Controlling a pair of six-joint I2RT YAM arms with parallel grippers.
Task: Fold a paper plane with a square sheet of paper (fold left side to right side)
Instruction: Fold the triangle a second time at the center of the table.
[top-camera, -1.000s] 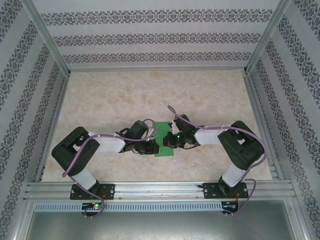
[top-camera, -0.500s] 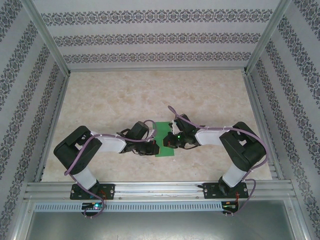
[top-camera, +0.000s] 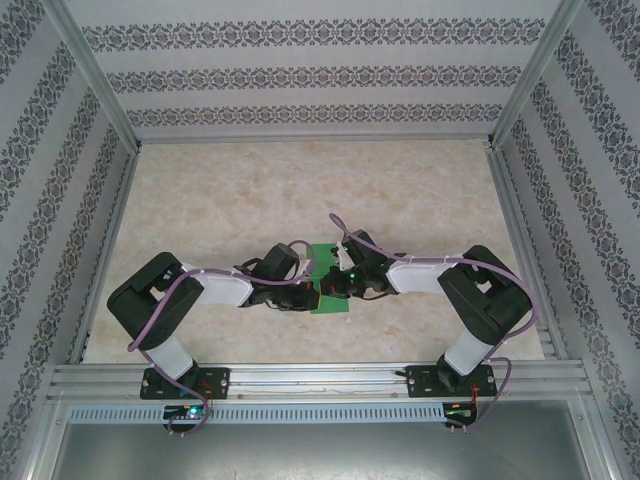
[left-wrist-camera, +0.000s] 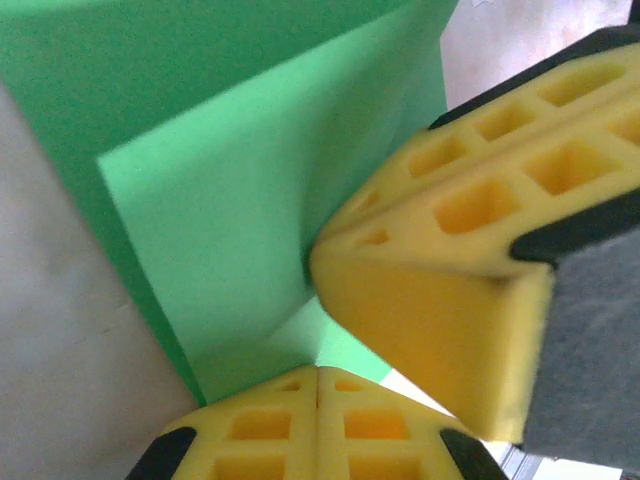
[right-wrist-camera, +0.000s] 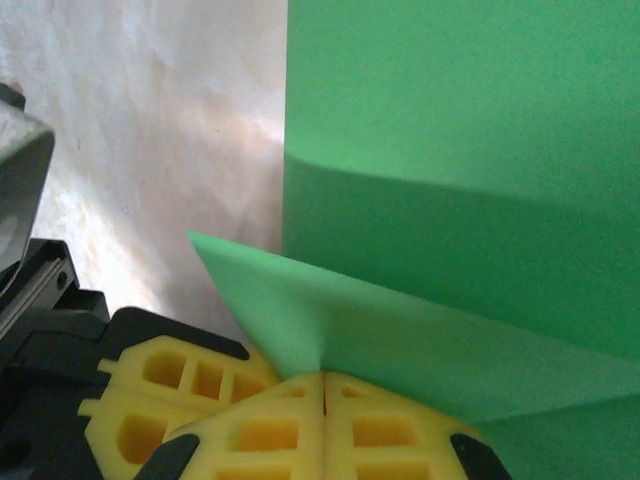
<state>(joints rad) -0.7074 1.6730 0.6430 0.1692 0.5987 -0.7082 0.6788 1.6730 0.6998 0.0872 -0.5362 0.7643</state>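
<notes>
The sheet of paper (top-camera: 325, 256) lies on the counter (top-camera: 220, 200) a little in front of the two arm bases, midway between them, with both arms folded inward over it. From above, only a green strip at its far edge and another at its near edge show; the wrists cover the middle.

The left end effector (top-camera: 314, 293) reaches in from the left and is clenched. In its own wrist view the yellow fingertips (left-wrist-camera: 300, 425) meet along a closed seam, and a raised green flap (left-wrist-camera: 230, 230) runs down into that seam, so it appears to be grasping the paper's edge. The right end effector (top-camera: 336, 284) comes in from the right, also clenched. Its wrist view shows the pads (right-wrist-camera: 280, 430) pressed together with a lifted fold of the sheet (right-wrist-camera: 400, 330) pinched at the seam, while the rest of the paper lies flat beyond.

The two end effectors crowd each other. In the left wrist view the right one's yellow fingers sit just above and beside the left fingertips, hiding the right part of the paper. In the right wrist view the left one's pad (right-wrist-camera: 170, 390) and black housing sit just beside the right fingertips.

Purple cables (top-camera: 345, 225) loop over both arms above the sheet. Patterned walls (top-camera: 300, 75) and a metal frame rail (top-camera: 320, 375) enclose the counter.
</notes>
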